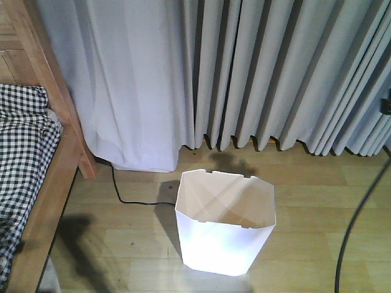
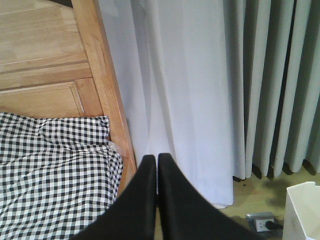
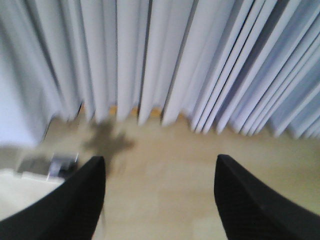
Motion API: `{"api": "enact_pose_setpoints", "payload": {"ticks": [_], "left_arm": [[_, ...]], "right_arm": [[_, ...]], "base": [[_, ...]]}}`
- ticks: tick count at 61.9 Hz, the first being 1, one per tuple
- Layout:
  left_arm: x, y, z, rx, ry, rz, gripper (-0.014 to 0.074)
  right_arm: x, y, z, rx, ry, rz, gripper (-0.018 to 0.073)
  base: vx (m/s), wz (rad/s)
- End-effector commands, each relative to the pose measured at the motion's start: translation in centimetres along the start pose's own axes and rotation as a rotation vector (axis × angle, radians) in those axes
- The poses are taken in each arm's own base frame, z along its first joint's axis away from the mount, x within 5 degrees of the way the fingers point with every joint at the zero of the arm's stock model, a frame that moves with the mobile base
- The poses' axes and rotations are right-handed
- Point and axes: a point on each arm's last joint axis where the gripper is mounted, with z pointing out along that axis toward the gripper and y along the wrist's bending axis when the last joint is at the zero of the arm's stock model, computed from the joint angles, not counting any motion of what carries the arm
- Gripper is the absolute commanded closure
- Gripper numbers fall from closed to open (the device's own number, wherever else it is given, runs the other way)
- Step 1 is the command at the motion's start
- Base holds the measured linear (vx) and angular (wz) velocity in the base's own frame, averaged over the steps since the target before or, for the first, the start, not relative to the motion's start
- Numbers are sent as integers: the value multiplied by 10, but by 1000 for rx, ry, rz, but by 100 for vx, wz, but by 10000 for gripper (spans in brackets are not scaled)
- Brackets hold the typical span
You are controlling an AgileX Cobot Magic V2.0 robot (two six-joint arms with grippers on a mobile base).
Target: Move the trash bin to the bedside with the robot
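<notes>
Grey curtains (image 1: pixel 275 73) hang behind the white trash bin (image 1: pixel 225 224), which stands upright on the wooden floor (image 1: pixel 317 244), well apart from the bed (image 1: pixel 36 177). From the left wrist, the left gripper (image 2: pixel 157 159) is closed, the bin's rim lower right. From the right wrist, the right gripper (image 3: pixel 160 167) is wide open, the bin lower left, blurred.
</notes>
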Motion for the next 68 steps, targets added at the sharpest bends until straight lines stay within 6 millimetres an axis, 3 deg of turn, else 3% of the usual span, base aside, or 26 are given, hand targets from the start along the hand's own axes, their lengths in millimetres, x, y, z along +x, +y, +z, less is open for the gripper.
{"api": "enact_pose_setpoints", "payload": {"ticks": [1,18,33,41,53,58,68], "left_arm": [[2,-2,2,12,-56,-11,602],[2,-2,2,12,-56,-11,602],[2,-2,2,12,-56,-11,602],[2,-2,2,12,-56,-11,602],[2,-2,2,12,-56,-11,602],[2,-2,2,12,-56,-11,602],[2,-2,2,12,-56,-11,602]], "right_arm": [[-7,0,-38,71,-158,2,102],[33,22,-109,58,-333,48,105],[71,50,-149,-70,-531,-45,105],[87,57,-160,-130,-589,-66,105],[101,62,-160,-165,-577,-75,113],[102,62,-160,-163,-577,-77,199],[102,62,-160,-163,-579,-72,543]], "base": [[0,0],[0,0],[0,0],[0,0],[0,0],[0,0],[0,0]]}}
